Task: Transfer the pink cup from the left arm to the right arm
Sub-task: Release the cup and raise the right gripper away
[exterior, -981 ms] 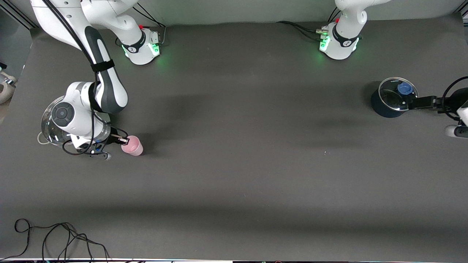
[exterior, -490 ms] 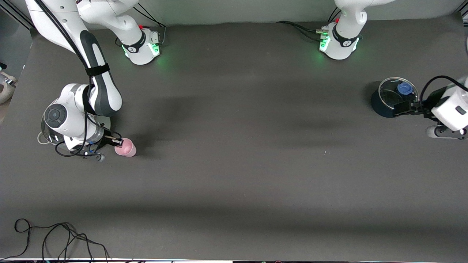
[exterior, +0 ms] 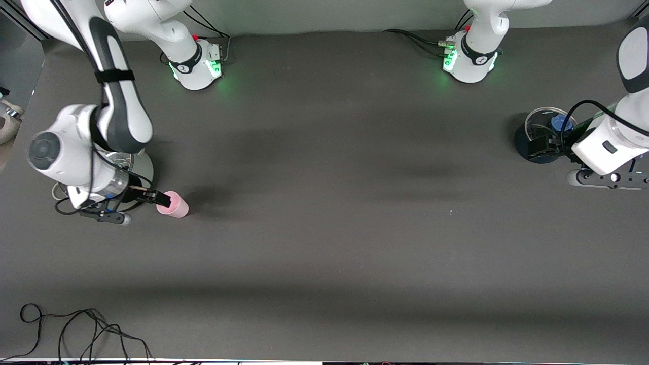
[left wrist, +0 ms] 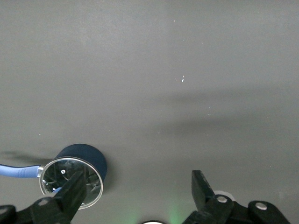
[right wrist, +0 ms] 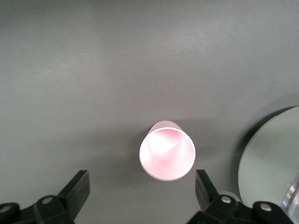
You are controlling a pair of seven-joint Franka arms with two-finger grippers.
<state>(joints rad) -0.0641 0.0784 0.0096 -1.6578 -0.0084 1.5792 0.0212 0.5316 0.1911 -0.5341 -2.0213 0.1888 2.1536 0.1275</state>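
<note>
At the right arm's end of the table, your small pale-pink plastic cup [exterior: 173, 205] stands upright; the right gripper [right wrist: 140, 189], spread wide and empty, partly covers its rim. The left gripper [left wrist: 138, 186], also wide open and empty, half hides the dark blue glass-lidded pot [exterior: 530, 145].

the pink cup [exterior: 173, 205] stands upright on the worktop [exterior: 324, 228] toward the right arm's end, just beside a lidded pot [exterior: 139, 167]; another pot [exterior: 537, 144] sits toward the left arm's end.

Front cam high, facing both arm bases. Wrist cams look down past their jaws; right one shares the small pale-pink plastic cup [right wrist: 167, 150] with front, seemingly close.
</note>
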